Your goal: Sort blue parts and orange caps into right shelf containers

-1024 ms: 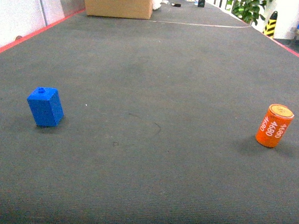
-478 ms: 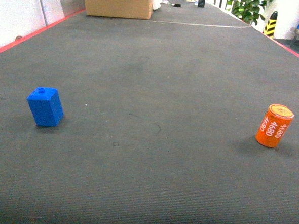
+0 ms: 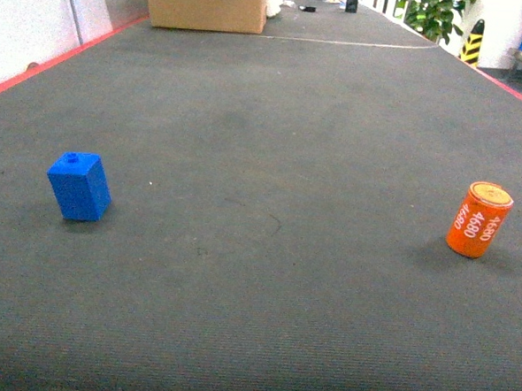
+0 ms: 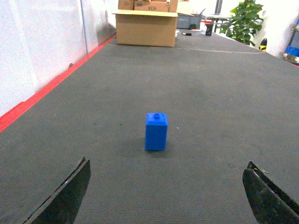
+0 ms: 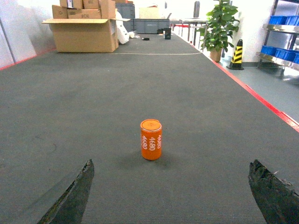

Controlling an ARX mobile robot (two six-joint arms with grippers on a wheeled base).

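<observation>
Both arms sit outside the head view entirely. Each wrist camera catches only dark fingertips (image 4: 70, 196) at its bottom corners, the left gripper (image 4: 166, 196) and right gripper (image 5: 170, 196) cut off below. The shelf (image 5: 285, 32) is clipped by the right edge, with what may be bins (image 5: 273, 50), too small to confirm.

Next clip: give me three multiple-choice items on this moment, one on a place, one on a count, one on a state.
1. In the head view, where is the blue part?
A. left
B. right
C. centre

2. How many orange caps stand on the floor?
A. none
B. one
C. three

3. What state is the left tool in?
A. shut on the part
B. open
C. shut on nothing

Key: 1 A, it stands at the left, cap at the right; 2 B, only one shows; 3 B, its fingers sit wide apart, short of the part.
</observation>
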